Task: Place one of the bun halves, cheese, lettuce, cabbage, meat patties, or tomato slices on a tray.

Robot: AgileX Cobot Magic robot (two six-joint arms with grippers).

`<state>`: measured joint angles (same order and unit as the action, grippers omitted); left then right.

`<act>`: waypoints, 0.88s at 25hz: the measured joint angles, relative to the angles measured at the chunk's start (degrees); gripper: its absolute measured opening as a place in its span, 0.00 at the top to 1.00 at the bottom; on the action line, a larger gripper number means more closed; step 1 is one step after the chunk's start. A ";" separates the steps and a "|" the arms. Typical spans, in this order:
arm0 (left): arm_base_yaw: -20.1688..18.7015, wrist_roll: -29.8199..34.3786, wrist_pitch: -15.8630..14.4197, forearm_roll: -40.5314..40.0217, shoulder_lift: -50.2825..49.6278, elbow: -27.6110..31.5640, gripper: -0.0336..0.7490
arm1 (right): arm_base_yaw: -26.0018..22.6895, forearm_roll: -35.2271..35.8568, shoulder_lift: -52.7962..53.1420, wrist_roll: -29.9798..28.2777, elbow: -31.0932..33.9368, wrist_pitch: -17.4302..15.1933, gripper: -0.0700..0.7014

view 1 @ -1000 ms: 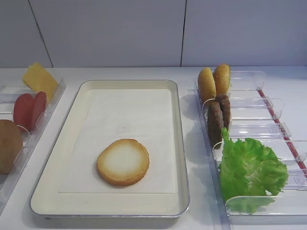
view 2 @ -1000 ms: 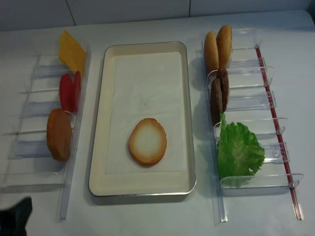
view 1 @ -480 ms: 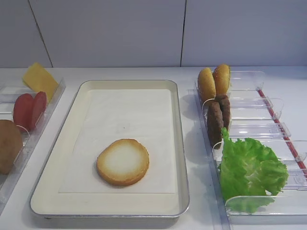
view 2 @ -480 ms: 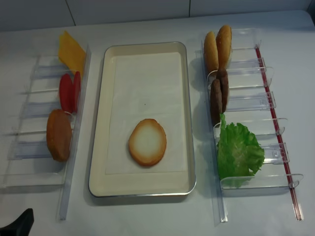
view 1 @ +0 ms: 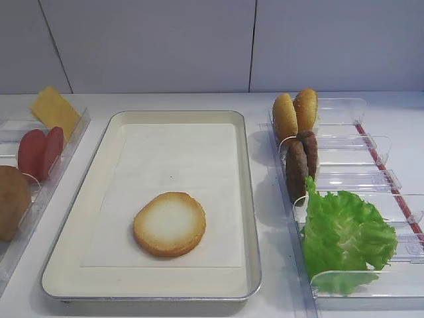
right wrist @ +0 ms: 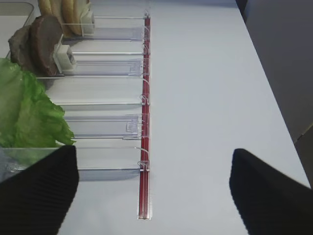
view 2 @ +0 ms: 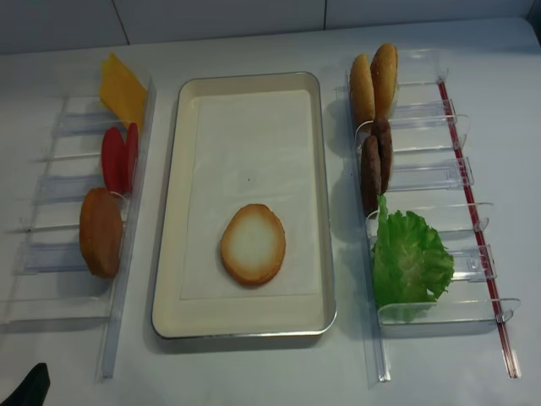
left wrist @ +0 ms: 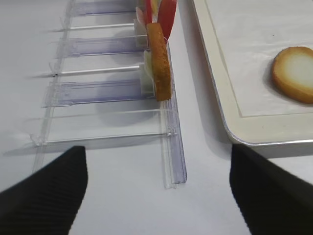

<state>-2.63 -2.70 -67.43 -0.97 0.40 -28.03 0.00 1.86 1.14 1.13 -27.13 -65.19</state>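
Observation:
A pale-faced bun half (view 1: 169, 223) lies flat on the cream tray (view 1: 248, 199), near its front. The brown domed bun half (view 2: 101, 232) stands in the left rack, behind it the tomato slices (view 2: 120, 158) and the cheese (view 2: 123, 90). In the right rack stand the meat patties (view 2: 375, 165), with the lettuce (view 2: 410, 258) in front. No cabbage is in view. My left gripper (left wrist: 159, 196) hangs open and empty over bare table before the left rack's near end. My right gripper (right wrist: 154, 191) is open and empty, to the right of the lettuce (right wrist: 27, 112).
Two golden-orange ovals (view 1: 296, 112) stand at the far end of the right clear bins (view 2: 439, 178), which carry a red strip (right wrist: 143, 147) along their outer side. The table's right edge (right wrist: 266, 68) drops to a dark floor. The left clear bins (view 2: 59, 254) have no vacant near slots.
The dark tip of my left gripper has slid down toward the bottom left corner of the overhead view. The food and the tray have not moved.

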 joint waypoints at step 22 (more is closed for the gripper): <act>0.00 0.00 -0.25 0.12 0.63 0.00 0.23 | 0.00 0.00 0.00 0.00 0.00 0.00 0.10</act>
<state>-2.63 -2.70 -67.68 -0.86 1.03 -28.03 0.00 1.86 1.14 1.13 -27.13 -65.19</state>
